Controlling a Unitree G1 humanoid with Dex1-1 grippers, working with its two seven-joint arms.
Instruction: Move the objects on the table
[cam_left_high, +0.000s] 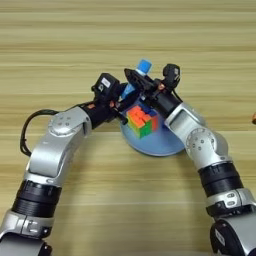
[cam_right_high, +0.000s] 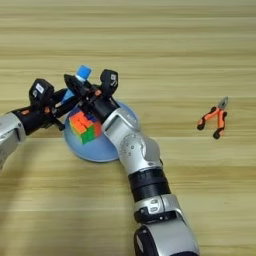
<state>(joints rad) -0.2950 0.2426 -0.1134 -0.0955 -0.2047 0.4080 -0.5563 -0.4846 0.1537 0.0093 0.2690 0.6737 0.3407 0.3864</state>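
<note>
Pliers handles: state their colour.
Orange, with black tips, on the pliers lying right of the plate; best in the right eye view.

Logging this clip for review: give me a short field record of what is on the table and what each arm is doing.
surface: wooden table
plate: blue plate, mid-table
on plate: colourful puzzle cube
stick: blue stick at the plate's far edge, by both grippers
left gripper: at the plate's left edge, beside the cube
right gripper: at the stick; grip unclear
pliers: orange-handled pliers, far right, untouched
</note>
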